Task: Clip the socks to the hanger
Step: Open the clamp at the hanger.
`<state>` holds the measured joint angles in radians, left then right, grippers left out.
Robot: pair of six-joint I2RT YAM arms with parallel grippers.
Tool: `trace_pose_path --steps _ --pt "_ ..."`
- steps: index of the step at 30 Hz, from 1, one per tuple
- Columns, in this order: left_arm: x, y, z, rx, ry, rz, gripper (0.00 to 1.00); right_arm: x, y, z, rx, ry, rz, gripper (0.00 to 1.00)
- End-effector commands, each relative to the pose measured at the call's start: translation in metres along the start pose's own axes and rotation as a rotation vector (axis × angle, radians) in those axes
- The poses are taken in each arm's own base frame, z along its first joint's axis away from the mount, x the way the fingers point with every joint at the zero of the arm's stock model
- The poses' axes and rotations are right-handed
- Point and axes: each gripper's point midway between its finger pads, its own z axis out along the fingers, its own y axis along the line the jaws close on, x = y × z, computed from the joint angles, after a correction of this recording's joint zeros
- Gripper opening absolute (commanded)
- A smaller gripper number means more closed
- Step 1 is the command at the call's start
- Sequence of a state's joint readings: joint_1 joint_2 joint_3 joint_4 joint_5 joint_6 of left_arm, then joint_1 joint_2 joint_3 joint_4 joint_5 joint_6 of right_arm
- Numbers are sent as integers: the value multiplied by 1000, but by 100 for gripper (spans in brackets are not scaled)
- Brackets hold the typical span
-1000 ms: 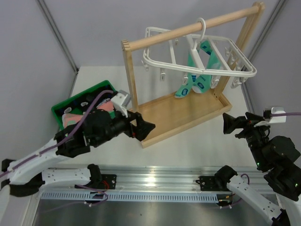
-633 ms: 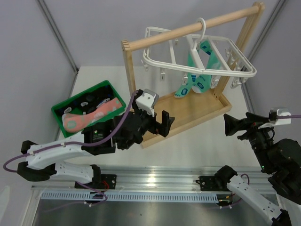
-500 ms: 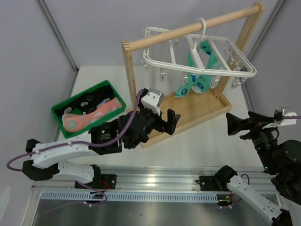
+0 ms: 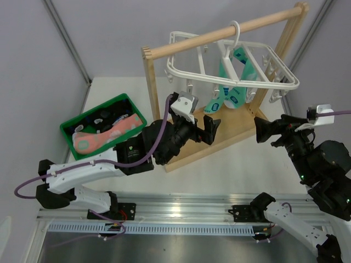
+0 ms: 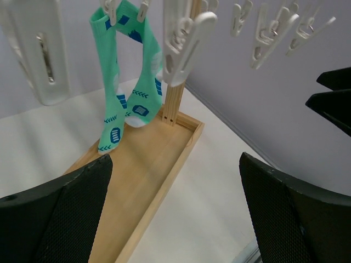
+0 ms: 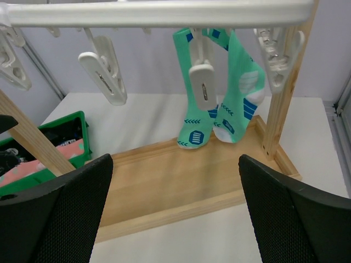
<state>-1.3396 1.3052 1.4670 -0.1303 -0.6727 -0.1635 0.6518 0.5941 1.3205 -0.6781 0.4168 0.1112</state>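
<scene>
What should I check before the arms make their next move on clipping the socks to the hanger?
1. Left gripper open and empty: ok.
2. Right gripper open and empty: ok.
3. Sock in hand for clipping: not ok; the pink sock lies in the green bin.
4. Free clip on the hanger: ok.
5. Hook of the hanger over the wooden rod: ok.

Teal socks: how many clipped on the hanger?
2: left teal sock and right teal sock, side by side, clipped under the white hanger, above the wooden tray. None seems hidden.
</scene>
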Motion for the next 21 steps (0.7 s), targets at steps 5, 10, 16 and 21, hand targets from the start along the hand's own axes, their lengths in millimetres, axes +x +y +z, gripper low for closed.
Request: trace_pose_path --steps 5,10,16,21 --pt "-14 16 1 -2 -10 -74 99 -30 28 16 -99 -61 18 98" --pt "-8 53 -12 -104 -26 -84 99 -21 42 25 -156 -35 16 98" --pt "-26 73 -22 -138 -93 -81 99 -13 52 26 -209 -14 18 98" --pt "-31 71 -15 -138 -120 -24 99 -13 57 22 -242 -18 25 98"
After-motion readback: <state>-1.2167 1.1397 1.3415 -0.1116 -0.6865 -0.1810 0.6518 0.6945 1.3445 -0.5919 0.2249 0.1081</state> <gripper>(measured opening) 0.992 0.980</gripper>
